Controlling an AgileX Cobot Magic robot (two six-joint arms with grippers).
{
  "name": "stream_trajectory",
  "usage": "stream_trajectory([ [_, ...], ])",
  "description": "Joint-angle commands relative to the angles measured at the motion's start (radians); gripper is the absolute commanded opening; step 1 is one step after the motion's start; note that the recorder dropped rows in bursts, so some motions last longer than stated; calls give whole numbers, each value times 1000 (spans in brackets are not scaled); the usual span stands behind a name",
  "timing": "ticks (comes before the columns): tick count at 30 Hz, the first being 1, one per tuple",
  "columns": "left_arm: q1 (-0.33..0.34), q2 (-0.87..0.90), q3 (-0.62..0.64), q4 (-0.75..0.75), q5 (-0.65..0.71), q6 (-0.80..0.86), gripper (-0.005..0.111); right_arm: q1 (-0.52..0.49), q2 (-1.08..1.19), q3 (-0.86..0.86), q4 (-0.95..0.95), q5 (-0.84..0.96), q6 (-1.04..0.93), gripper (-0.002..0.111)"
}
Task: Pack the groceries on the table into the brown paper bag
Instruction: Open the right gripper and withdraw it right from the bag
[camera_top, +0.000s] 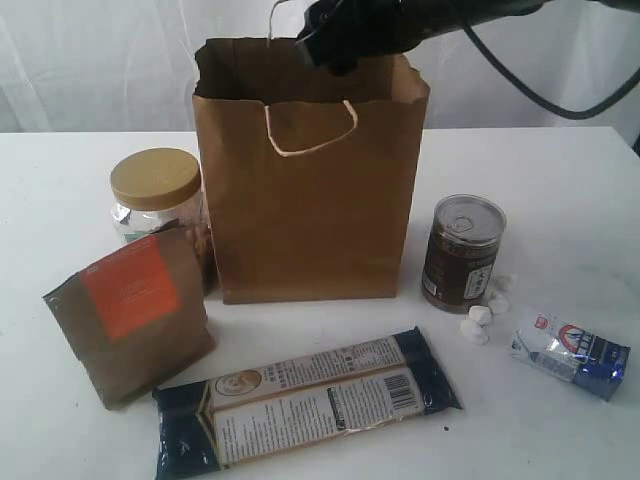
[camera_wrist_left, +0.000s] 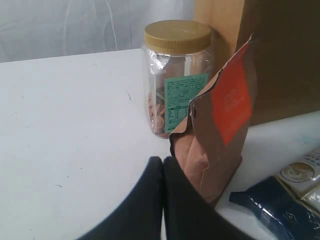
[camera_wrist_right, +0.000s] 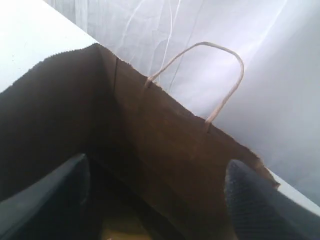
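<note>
The brown paper bag (camera_top: 310, 200) stands upright mid-table. My right gripper (camera_top: 335, 45) hangs over its mouth, open, with nothing between the fingers (camera_wrist_right: 255, 200); in the right wrist view it (camera_wrist_right: 155, 185) looks into the dark bag (camera_wrist_right: 165, 145), where a yellowish patch shows at the bottom. Left of the bag are the gold-lidded jar (camera_top: 157, 195) and the brown pouch (camera_top: 130, 310). In front lies the long dark-blue packet (camera_top: 310, 400). The dark can (camera_top: 462, 250) and the blue-silver packet (camera_top: 572, 352) sit to the right. My left gripper (camera_wrist_left: 163, 165) is shut and empty, close beside the pouch (camera_wrist_left: 220, 125).
A few small white lumps (camera_top: 485, 315) lie by the can's base. The bag's cream handle (camera_wrist_right: 220, 75) stands up at the far rim. A white curtain hangs behind the white table (camera_top: 60, 200). The right arm's cable loops above the back right.
</note>
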Motion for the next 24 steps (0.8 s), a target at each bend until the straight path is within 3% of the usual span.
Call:
stream_trajectory([
  [1,-1,-5,3,0,-1,-3,0,0,-5,-3,1,-12,6,72],
  [18,-1,-5,3,0,-1,-3,0,0,-110,3,-83,41,43,72],
  [24,-1,-5,3,0,-1,-3,0,-41,-160,50,-150,77,153,72],
])
